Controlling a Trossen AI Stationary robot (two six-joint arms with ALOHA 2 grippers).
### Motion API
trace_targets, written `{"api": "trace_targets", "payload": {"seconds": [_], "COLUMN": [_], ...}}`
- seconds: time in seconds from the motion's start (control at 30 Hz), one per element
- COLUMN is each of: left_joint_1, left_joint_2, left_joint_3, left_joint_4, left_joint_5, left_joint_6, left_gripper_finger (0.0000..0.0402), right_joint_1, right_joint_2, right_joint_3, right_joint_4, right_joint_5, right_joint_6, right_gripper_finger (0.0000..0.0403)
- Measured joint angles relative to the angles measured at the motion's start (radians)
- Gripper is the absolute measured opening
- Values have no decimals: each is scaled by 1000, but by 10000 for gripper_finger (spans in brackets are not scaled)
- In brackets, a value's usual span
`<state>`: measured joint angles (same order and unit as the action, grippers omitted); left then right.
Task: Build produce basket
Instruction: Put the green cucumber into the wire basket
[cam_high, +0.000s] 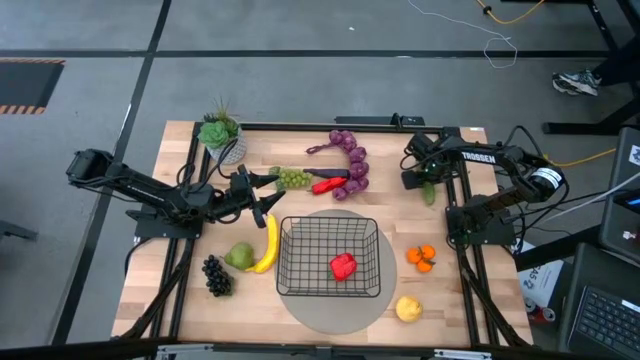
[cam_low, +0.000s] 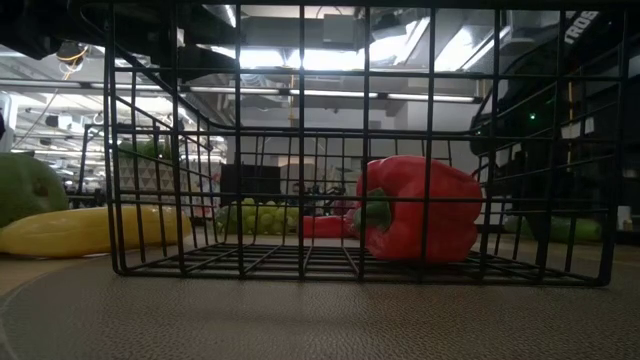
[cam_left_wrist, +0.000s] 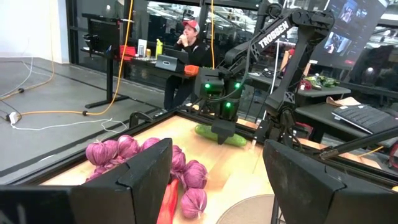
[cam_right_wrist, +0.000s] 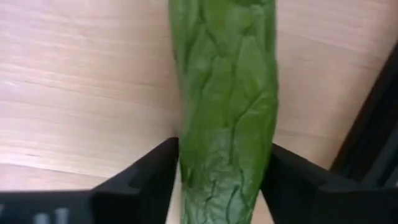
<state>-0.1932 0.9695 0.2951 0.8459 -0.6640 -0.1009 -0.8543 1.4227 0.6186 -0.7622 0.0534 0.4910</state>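
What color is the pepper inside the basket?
The pepper is red with a green stem, clearest in the low view.

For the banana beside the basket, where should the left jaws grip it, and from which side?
Grip the banana at its mid-length, across its narrow width, coming from straight above. It lies flat between the pear and the basket wall, so a sideways approach looks crowded; the left gripper is nearest.
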Motion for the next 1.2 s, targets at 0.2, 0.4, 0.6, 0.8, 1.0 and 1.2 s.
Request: {"api": "trace_targets", "payload": {"seconds": [0.2,0.4,0.6,0.8,1.0,1.2], "left_joint_1": [0,0,0,0,0,0], "left_joint_2": [0,0,0,0,0,0], "left_joint_3": [0,0,0,0,0,0], "left_joint_4": [0,0,0,0,0,0], "left_joint_5": [0,0,0,0,0,0], "left_joint_6": [0,0,0,0,0,0], "left_gripper_finger": [247,247,247,247,247,247], "right_joint_1": [1,3,18,64,144,241], "right_joint_2": [0,2,4,4,2,2], "right_joint_3": [0,10,59,125,179,232], "right_joint_4": [11,9,17,38,177,347], "right_joint_5": [5,16,10,-18,-61,-229], "right_joint_6": [-21,-85,-122,-160,-187,-219], "right_gripper_finger": [121,110,118,116,116,117]}}
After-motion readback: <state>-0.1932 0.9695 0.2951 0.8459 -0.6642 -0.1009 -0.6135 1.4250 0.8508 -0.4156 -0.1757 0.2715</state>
